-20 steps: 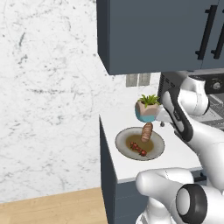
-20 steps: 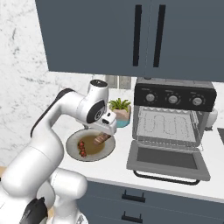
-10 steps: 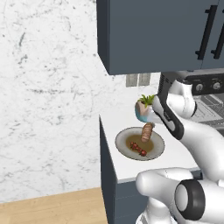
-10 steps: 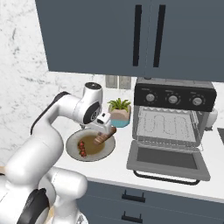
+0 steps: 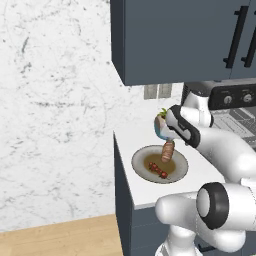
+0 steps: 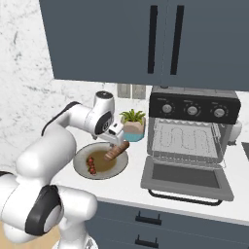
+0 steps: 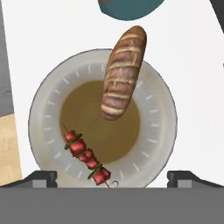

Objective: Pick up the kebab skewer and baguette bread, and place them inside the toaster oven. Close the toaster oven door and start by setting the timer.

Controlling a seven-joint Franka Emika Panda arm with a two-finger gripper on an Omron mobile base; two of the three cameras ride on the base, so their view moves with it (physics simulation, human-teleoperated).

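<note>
The baguette bread [image 7: 122, 72] lies slanted across the far side of a round plate [image 7: 43, 113], one end over the rim. On the near side of that plate lies the kebab skewer [image 7: 85, 155] with its red chunks. My gripper [image 7: 114, 178] hovers above the plate's near rim, open, with nothing between its fingers. From the base I see the baguette [image 6: 116, 151], the skewer [image 6: 91, 165] and my gripper [image 6: 116, 141] just above them. The toaster oven [image 6: 194, 112] stands to the right with its door [image 6: 185, 177] dropped open.
A small potted plant [image 6: 133, 126] in a teal pot stands behind the plate, close to my hand. Dark blue cabinets [image 6: 146, 39] hang overhead. The counter's left edge [image 5: 117, 165] runs just beyond the plate [image 5: 140, 157].
My hand has shifted slightly left and a little higher over the plate. The baguette and the skewer lie where they were.
</note>
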